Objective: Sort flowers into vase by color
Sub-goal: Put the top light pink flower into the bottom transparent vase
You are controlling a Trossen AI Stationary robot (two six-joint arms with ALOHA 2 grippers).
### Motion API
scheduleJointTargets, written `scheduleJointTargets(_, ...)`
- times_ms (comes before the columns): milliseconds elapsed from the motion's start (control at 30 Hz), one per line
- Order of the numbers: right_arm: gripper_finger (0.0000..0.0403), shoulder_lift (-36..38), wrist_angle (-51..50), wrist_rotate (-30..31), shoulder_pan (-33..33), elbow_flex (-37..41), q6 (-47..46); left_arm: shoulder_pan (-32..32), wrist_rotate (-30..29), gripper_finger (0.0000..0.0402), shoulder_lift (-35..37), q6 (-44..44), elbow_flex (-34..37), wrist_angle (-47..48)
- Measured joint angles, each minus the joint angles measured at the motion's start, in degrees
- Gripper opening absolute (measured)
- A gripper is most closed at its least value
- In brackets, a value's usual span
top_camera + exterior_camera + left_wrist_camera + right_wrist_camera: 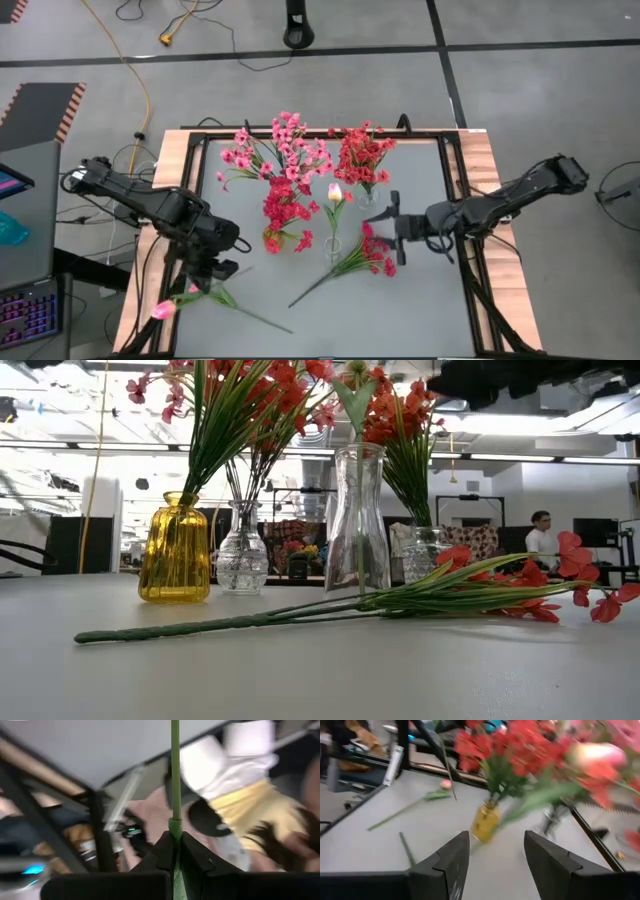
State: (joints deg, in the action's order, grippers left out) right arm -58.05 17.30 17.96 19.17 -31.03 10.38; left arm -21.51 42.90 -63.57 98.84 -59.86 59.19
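My left gripper point(222, 268) is at the table's near left, shut on a thin green stem point(175, 775). A pale pink tulip bud point(163, 309) with a long stem lies on the table by it. A red sprig point(362, 255) lies flat on the table; it also shows in the low view point(450, 595). My right gripper point(392, 228) hovers open and empty just beyond that sprig. Several vases stand mid-table: a yellow vase point(175, 548) with magenta sprigs, a tall clear vase point(358, 525) with one tulip bud point(335, 192), and two small clear vases point(242, 555) with pink and red sprigs. My left gripper pinches the green stem point(175, 829) between its two fingers. The stem runs straight on past the fingertips, along the fingers. Which flower the stem belongs to, I cannot tell.
Wooden strips and a black frame point(455, 200) border the grey table. The near middle of the table point(380, 320) is bare. A person point(540, 535) sits in the room far behind.
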Motion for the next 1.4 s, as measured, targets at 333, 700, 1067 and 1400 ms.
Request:
scheduleJointTargets(333, 0.0217, -10.98, 18.22, 0.02, 5.44, 0.00, 2.28, -1.75, -1.87, 0.0000, -0.05, 14.32, 0.00, -18.97)
scheduleJointTargets(700, 0.0217, -26.93, 23.49, -0.02, 5.73, -12.81, 6.85, -1.73, -8.39, 0.0000, -0.31, 22.34, 0.00, -29.25)
scheduleJointTargets(1067, 0.0217, -42.74, 21.50, -0.04, 5.43, -30.57, 11.65, -1.69, -13.38, 0.0000, -0.33, 22.34, 0.00, -30.46)
scheduleJointTargets(1400, 0.0217, -54.92, 13.35, -0.17, 5.45, -47.29, 12.66, -1.69, -13.39, 0.0000, -0.33, 22.32, 0.02, -30.80)
